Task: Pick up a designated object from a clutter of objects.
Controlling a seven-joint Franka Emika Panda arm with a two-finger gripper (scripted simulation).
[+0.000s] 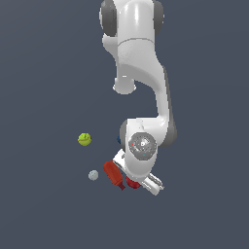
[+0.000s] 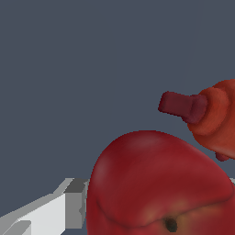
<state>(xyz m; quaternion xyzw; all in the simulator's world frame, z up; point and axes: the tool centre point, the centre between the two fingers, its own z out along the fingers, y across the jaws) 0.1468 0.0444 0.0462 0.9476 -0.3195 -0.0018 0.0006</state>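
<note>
The designated object, a glossy dark-red apple (image 2: 156, 183) with a dimple, fills the near part of the wrist view. It sits between the fingers of my gripper (image 2: 155, 195). One light-grey finger (image 2: 69, 209) presses against its side, and only a sliver of the other finger shows at the frame's edge. In the exterior view the apple (image 1: 133, 183) peeks out from under the hand, with the gripper (image 1: 137, 185) down over it. The jaws are shut on the apple. From the clutter of objects, the red squeeze bottle (image 1: 113, 175) (image 2: 206, 114) lies right beside the apple.
A yellow-green ball (image 1: 84, 139) lies further toward the exterior view's left, and a small grey-white ball (image 1: 93, 175) sits near the bottle. A sliver of a dark-blue ball (image 1: 118, 139) shows behind the arm's wrist. The white arm (image 1: 141, 73) hides the ground under it.
</note>
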